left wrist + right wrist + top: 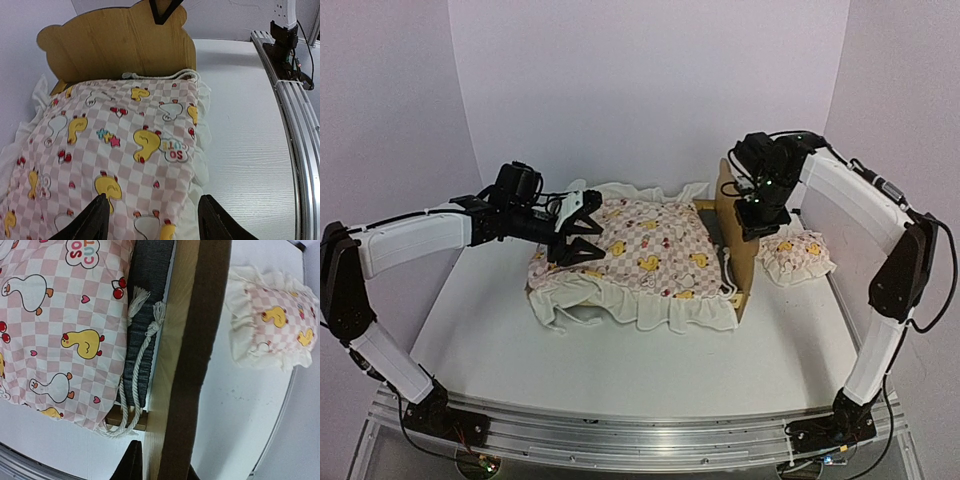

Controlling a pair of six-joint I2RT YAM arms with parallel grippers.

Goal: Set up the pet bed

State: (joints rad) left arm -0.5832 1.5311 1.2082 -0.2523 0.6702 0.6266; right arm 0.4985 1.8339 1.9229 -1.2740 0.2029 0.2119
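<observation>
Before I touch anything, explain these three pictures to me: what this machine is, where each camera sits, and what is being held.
These are two robot arms bolted at the near edge of a white table. The wide picture comes from a fixed camera above and behind them. The other two come from a camera on each wrist. On the table stands a wooden pet bed with a bear-ear headboard, covered by a pink duck quilt. A matching pillow lies on the table beyond the headboard. The left gripper hovers open over the quilt, holding nothing. The right gripper has its fingers either side of the headboard's top edge and appears to pinch it.
</observation>
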